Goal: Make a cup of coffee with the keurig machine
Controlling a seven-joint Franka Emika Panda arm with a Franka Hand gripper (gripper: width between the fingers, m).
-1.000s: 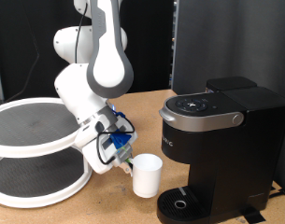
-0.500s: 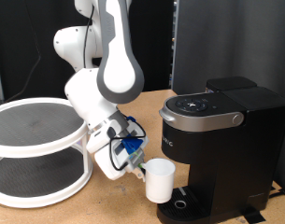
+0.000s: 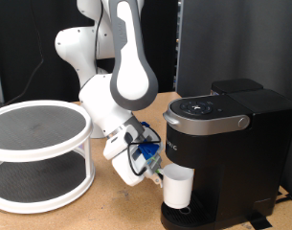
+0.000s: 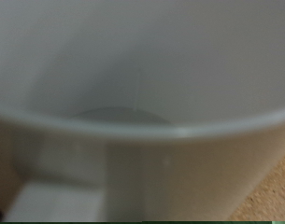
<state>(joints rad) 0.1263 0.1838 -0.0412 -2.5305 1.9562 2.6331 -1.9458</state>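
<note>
The claw [image 3: 155, 173] sits low at about 8 o'clock from the keurig machine [image 3: 225, 144], its fingers hidden behind blue fittings and the cup [image 3: 177, 188], so whether they pinch the handle cannot be told for sure. The cup stands upright under the brew head, at or just above the round drip tray [image 3: 189, 210]. In the wrist view its white wall and rim [image 4: 161, 131] fill the picture. My worry: the mug may rest off-centre on the tray, so a sideways nudge could tip it onto the bench [image 3: 107, 216]. A two-tier turntable [image 3: 35, 153] stands at 9 o'clock.
</note>
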